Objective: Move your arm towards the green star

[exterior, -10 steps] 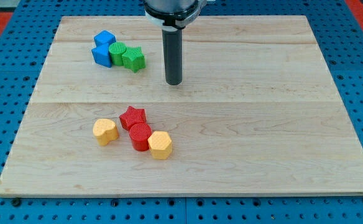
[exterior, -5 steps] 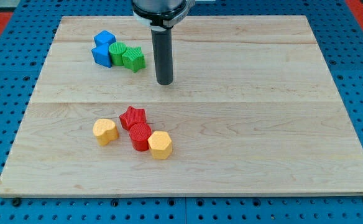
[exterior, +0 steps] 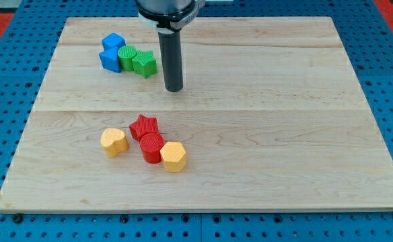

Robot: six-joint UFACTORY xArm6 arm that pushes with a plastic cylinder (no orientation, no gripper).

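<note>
A pale wooden surface (exterior: 264,134) lies on a blue pegboard base (exterior: 1,134), seen from above and slightly in front. A dark straight rod comes down from the view's top, and my tip (exterior: 174,89) rests on the surface in the upper middle of the board. The arm ends in this rod alone, so there is no hand that opens or closes, and it has hold of nothing.

The green star (exterior: 145,64) lies near my tip, to the view's left and a little toward the view's top, with a narrow strip of bare wood between them. The star sits at the right end of a tight cluster. Just beyond it, farther to the left, is a second green block (exterior: 127,58), a cylinder, touching the star. Farther left again are two blue blocks, a blue cube (exterior: 113,42) toward the top and another blue block (exterior: 109,60) just below it.

Well apart from my tip, toward the view's bottom and slightly left, is a second group. A red star (exterior: 144,126) is closest, a red cylinder (exterior: 152,147) sits just below it, and a yellow hexagonal block (exterior: 173,156) touches the cylinder on its right. A yellow heart-shaped block (exterior: 114,142) stands alone to the left of these.
</note>
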